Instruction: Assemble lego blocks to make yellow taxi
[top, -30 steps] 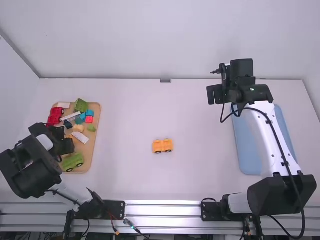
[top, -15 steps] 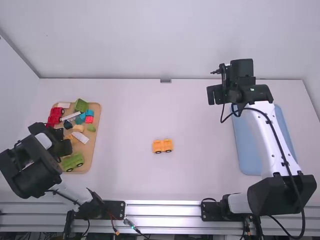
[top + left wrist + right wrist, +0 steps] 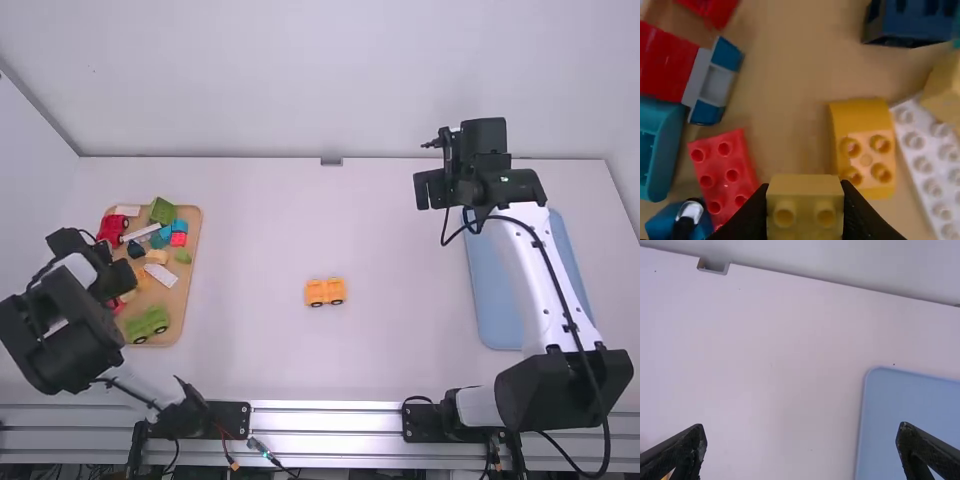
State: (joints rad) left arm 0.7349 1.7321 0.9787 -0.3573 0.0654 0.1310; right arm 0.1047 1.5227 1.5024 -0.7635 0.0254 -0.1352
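Yellow block [image 3: 805, 186] clamped in left hand [image 3: 112, 283], over tan tray [image 3: 181, 300].

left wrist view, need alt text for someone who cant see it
The left gripper grips a yellow block over a tan tray of toy bricks. An orange-yellow brick lies next to a white studded plate; around them are a red studded brick, a dark blue block and a teal piece.
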